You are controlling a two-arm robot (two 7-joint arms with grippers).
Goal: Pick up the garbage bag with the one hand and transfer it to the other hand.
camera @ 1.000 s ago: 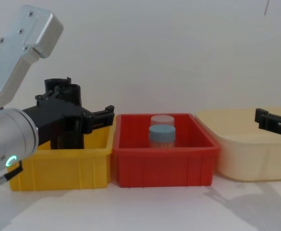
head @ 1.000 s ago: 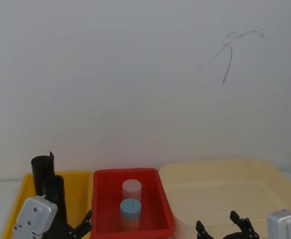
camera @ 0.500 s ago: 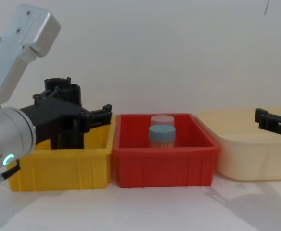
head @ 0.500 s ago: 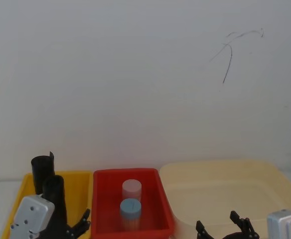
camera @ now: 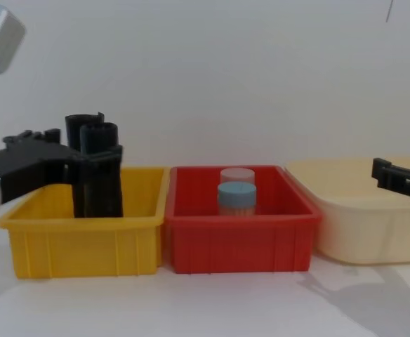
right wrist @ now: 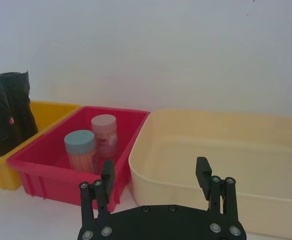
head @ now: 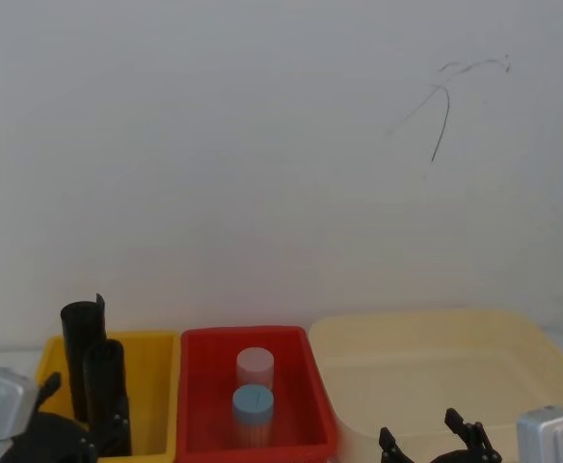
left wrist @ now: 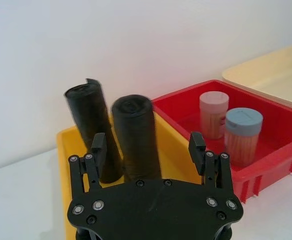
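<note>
The garbage bag [left wrist: 135, 137] stands upright in the yellow bin [camera: 86, 242] at the left of the surface, just in front of a second black roll [left wrist: 87, 117] of the same kind. The left tool [left wrist: 147, 139] sits at the near left of that bin with its fingers spread wide apart. The nearer roll lines up between them, though whether a finger touches it cannot be told. The right tool [right wrist: 155, 166], fingers likewise apart and holding nothing, hangs at the near side of the cream tub [right wrist: 221, 150] on the right, with the red bin [camera: 240, 242] and its two capped jars [camera: 236, 196] between the other bins.
</note>
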